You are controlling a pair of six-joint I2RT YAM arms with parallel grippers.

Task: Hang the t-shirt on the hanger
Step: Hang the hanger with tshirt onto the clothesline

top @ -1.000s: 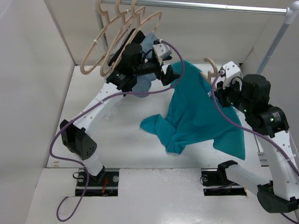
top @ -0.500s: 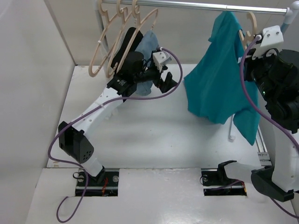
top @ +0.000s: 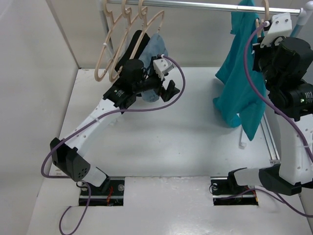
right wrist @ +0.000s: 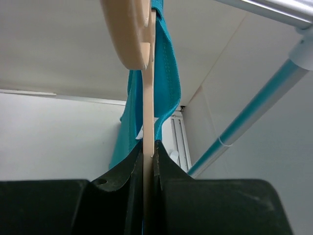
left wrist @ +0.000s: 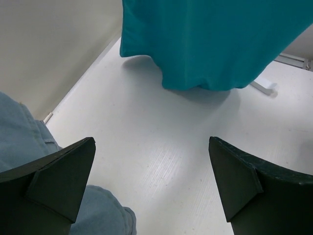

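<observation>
By the rail, the hanger, t-shirt draped over it, is gripped by the right end effector; the left end effector is held open. Released unhooked, both could be dropped

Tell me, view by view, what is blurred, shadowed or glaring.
Top external: soft light, faint shadows on the white table, a bright streak along the metal rail. Left wrist: the left arm's jaws are soft-edged and dark; the teal cloth t-shirt casts a soft shadow. Right wrist: the pale beige wooden hanger, close to the lens, is blurred; the right arm's jaws shut on it are underexposed.
</observation>
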